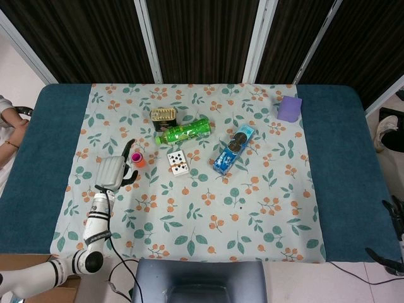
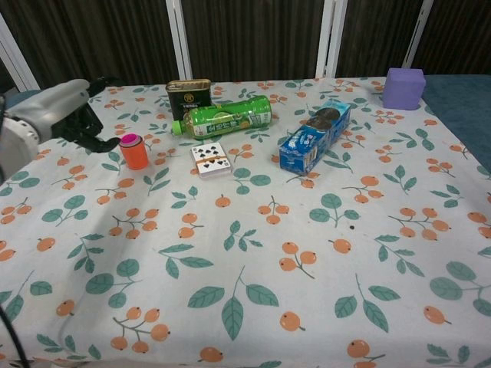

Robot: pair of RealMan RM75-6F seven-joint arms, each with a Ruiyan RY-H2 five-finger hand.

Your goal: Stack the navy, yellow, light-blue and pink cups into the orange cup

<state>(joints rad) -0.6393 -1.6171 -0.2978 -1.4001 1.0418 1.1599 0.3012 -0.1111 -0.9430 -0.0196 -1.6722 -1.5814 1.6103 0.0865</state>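
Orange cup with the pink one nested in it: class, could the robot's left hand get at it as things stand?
Probably yes. The left hand sits just beside the orange cup, fingers apart and holding nothing, with bare cloth between them. The green bottle and playing cards lie on the cup's far side, out of the way.

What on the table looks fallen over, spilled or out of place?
Nothing is spilled. The green bottle lies on its side and the blue biscuit pack lies flat. The orange cup stands upright with the pink cup nested straight inside; the left hand is open beside it.
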